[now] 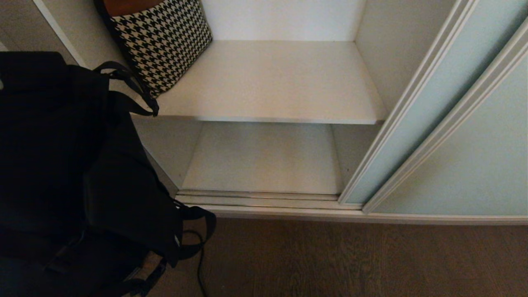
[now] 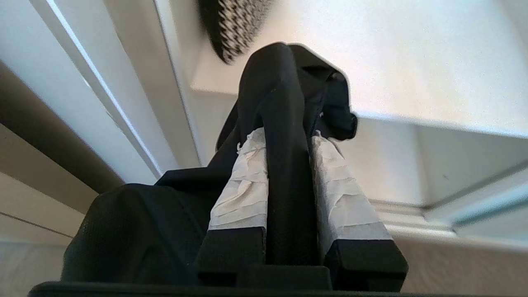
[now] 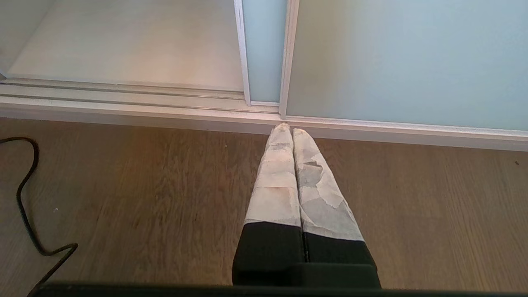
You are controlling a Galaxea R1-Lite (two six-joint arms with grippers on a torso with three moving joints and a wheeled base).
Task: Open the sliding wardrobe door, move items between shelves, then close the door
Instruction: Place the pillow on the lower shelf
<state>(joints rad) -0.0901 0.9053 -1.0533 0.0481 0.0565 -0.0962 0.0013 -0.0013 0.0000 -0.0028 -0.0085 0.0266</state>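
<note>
A black fabric bag [image 1: 62, 165] with straps hangs at the left, in front of the open wardrobe and above the floor. My left gripper [image 2: 284, 136] is shut on one of its thick straps [image 2: 284, 103]; the bag's body [image 2: 123, 231] sags beside the fingers. In the head view the bag hides that gripper. The upper shelf [image 1: 280, 82], bare but for a bag at its left end, and the bare lower shelf [image 1: 264, 161] lie ahead. The sliding wardrobe door [image 1: 449, 82] stands slid to the right, overlapping a second glass panel [image 1: 474, 165]. My right gripper [image 3: 287, 128] is shut and empty, low over the wooden floor by the door's lower corner.
A black-and-white houndstooth bag [image 1: 165, 41] leans at the left end of the upper shelf, close to the held bag. The grooved floor track [image 1: 264, 198] runs along the wardrobe's front. A black cable [image 3: 24, 194] trails on the floor at the left.
</note>
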